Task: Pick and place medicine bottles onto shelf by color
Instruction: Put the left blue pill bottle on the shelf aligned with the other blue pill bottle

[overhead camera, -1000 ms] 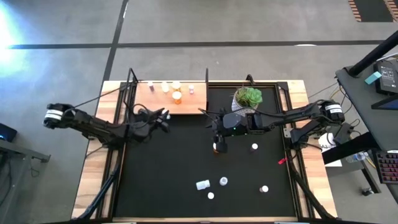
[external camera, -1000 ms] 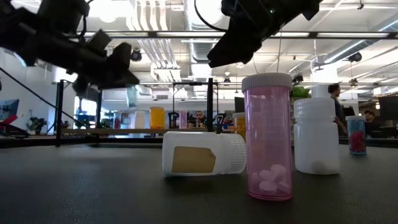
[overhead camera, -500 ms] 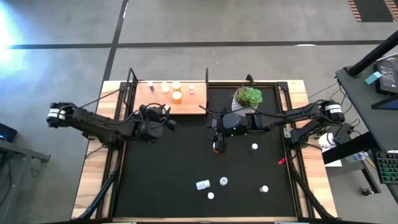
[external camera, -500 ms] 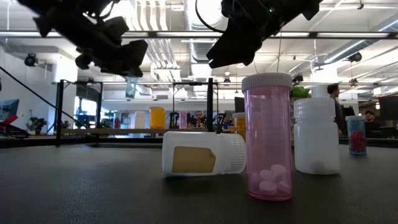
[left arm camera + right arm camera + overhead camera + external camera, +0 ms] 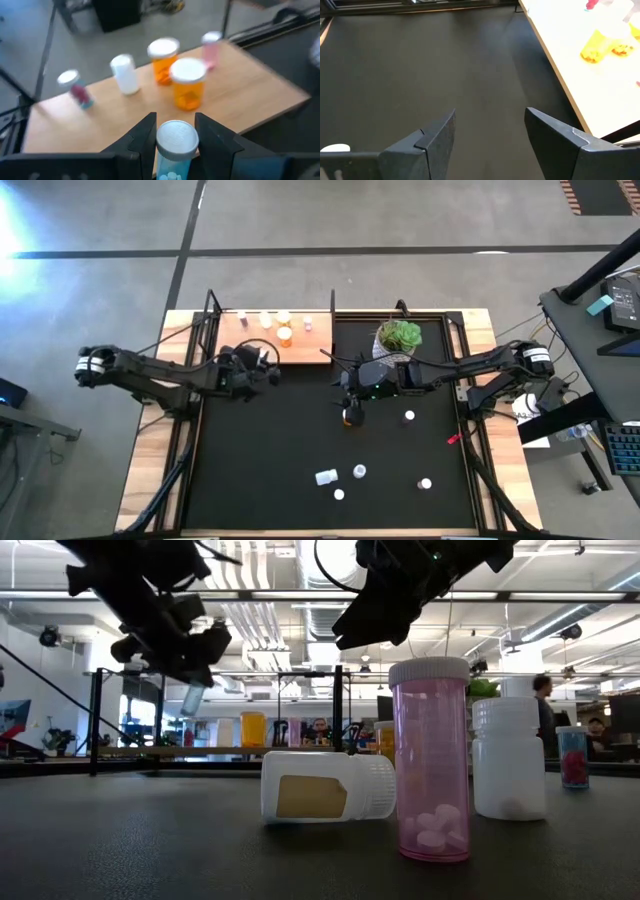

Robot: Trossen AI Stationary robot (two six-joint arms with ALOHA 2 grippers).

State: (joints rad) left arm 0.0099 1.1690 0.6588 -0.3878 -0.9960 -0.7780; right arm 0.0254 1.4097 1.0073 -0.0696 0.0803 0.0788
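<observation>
The shelf [image 5: 258, 346] is a light-wood board at the table's far left, with several white, orange and pinkish medicine bottles [image 5: 188, 82] standing on it. My left gripper [image 5: 262, 365] hovers at the shelf's near edge, shut on a pale blue bottle [image 5: 175, 145] with a white cap. My right gripper [image 5: 350, 395] stands open over the black mat's middle, nothing between its fingers [image 5: 435, 135]. An orange bottle [image 5: 350, 417] stands just below it. More bottles stand on the mat nearer the front [image 5: 359, 472], and a white one [image 5: 325, 786] lies on its side. My left gripper pinches the pale blue bottle between its two fingers [image 5: 145, 135], on the bottle's sides just under the cap [image 5: 161, 150]. The capped end points up. In the low view the bottle [image 5: 192, 698] hangs tilted below the fingers, clear of the mat.
A white pot with a green plant [image 5: 398, 337] stands at the far side, right of the shelf. A small red object [image 5: 452, 439] lies near the mat's right edge. Black posts [image 5: 212, 302] rise at the shelf's corners. The mat's left half [image 5: 250, 450] is bare.
My left gripper has risen with the pale blue bottle and its wrist has turned and tipped. The bottle now hangs tilted below the fingers, near the shelf's near edge. It has stayed shut on the bottle.
</observation>
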